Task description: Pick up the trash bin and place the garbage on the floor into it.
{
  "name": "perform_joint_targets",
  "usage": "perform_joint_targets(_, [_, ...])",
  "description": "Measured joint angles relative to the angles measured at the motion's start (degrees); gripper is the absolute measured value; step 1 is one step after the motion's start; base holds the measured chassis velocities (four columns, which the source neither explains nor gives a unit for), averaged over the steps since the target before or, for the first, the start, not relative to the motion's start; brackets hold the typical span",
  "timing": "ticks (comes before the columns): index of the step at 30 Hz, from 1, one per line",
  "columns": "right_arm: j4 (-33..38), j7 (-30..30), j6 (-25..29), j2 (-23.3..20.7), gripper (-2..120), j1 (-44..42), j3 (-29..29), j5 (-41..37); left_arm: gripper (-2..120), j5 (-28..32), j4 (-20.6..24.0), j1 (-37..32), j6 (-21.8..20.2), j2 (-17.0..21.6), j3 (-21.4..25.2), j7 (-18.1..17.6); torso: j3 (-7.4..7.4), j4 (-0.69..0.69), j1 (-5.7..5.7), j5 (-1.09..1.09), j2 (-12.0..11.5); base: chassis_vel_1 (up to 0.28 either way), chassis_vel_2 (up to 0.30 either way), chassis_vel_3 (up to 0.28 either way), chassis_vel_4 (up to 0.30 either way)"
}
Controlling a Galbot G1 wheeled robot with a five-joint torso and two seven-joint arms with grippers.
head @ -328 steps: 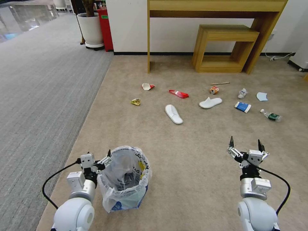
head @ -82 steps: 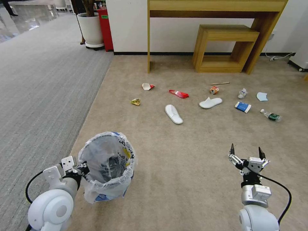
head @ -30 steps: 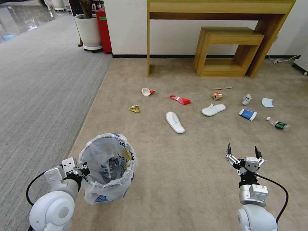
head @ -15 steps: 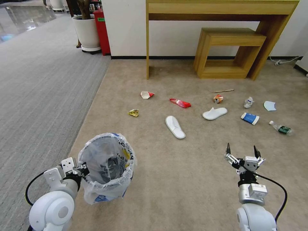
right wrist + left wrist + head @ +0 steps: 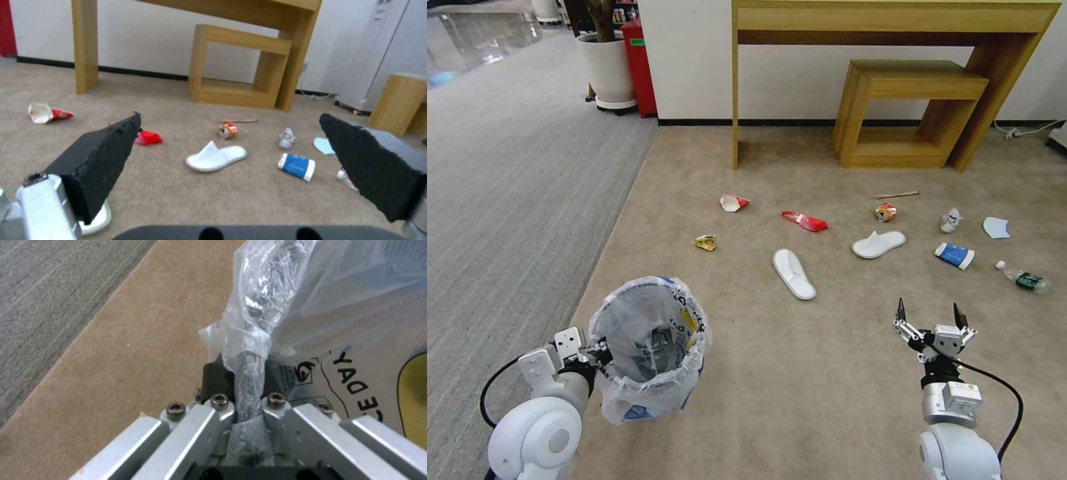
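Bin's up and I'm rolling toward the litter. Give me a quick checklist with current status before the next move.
1. Left gripper clamped on the trash bin rim: ok, fingers shut on the bagged rim.
2. Bin upright, mouth open upward: ok.
3. Right gripper free and ready: ok, fingers wide apart, holding nothing.
4. Nearest pick target in view: ok, the near white slipper lies ahead of the right gripper, apart from other litter.
5. Carpet between gripper and slipper free of obstacles: ok.
6. Slipper within arm reach from here: cannot tell.
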State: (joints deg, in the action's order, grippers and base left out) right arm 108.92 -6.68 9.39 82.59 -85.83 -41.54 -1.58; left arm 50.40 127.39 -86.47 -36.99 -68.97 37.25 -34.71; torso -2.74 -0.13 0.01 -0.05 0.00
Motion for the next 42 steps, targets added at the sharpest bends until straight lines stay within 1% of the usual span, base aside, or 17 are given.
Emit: perform_joint_targets(42, [0.15,0.43,0.04,0.26,100,-0.12,0.28,0.36,0,-0.17,0.13,-0.4,0.2,0.0,0.79,0.09,0.0,0.0,0.0,0.0,0.0,-0.089,0.089,0.086,-0.088])
